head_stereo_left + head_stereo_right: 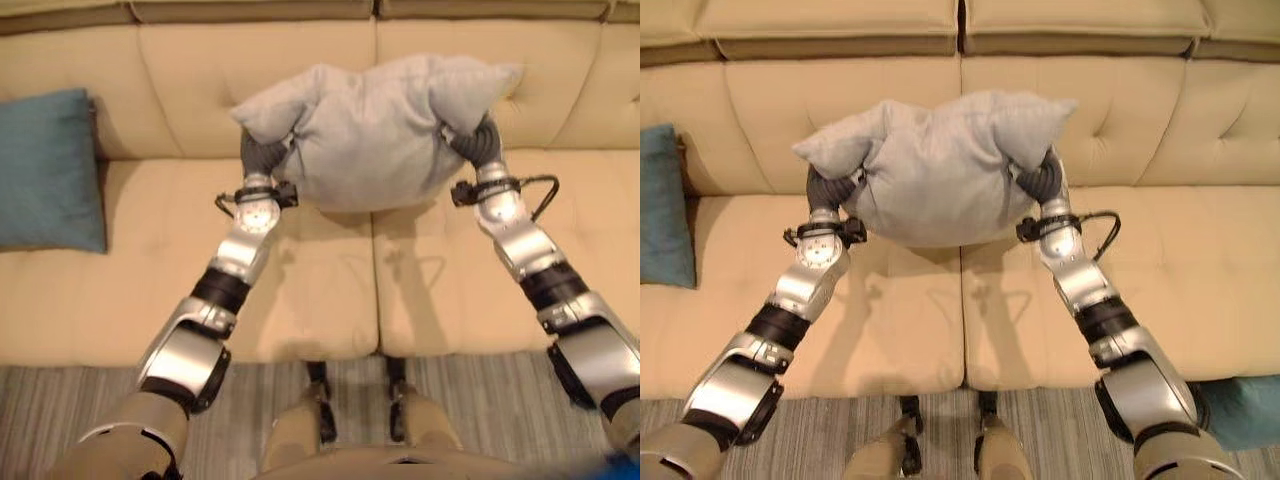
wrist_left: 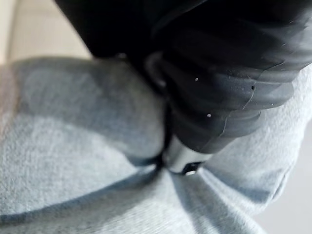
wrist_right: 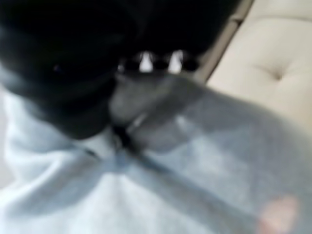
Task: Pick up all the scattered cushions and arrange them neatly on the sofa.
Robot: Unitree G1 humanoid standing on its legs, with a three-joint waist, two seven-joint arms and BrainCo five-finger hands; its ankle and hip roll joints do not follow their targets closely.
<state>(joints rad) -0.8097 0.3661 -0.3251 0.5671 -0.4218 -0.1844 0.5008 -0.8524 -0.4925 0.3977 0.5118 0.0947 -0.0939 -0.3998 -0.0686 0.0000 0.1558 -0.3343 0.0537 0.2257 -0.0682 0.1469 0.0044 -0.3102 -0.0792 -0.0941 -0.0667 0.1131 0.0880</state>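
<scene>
Grey cushion (image 1: pixel 370 135) squeezed between my left hand (image 1: pixel 262 152) and right hand (image 1: pixel 478 140), fingers buried, grip unclear | above sofa (image 1: pixel 180 300) seat | teal cushion (image 1: pixel 48 170) already placed | grey still to set down

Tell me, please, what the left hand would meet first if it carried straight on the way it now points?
The left hand is already pressed into the grey cushion, so that comes first. Beyond it, the line seems to lead to the sofa backrest, though depth is hard to judge.
</scene>
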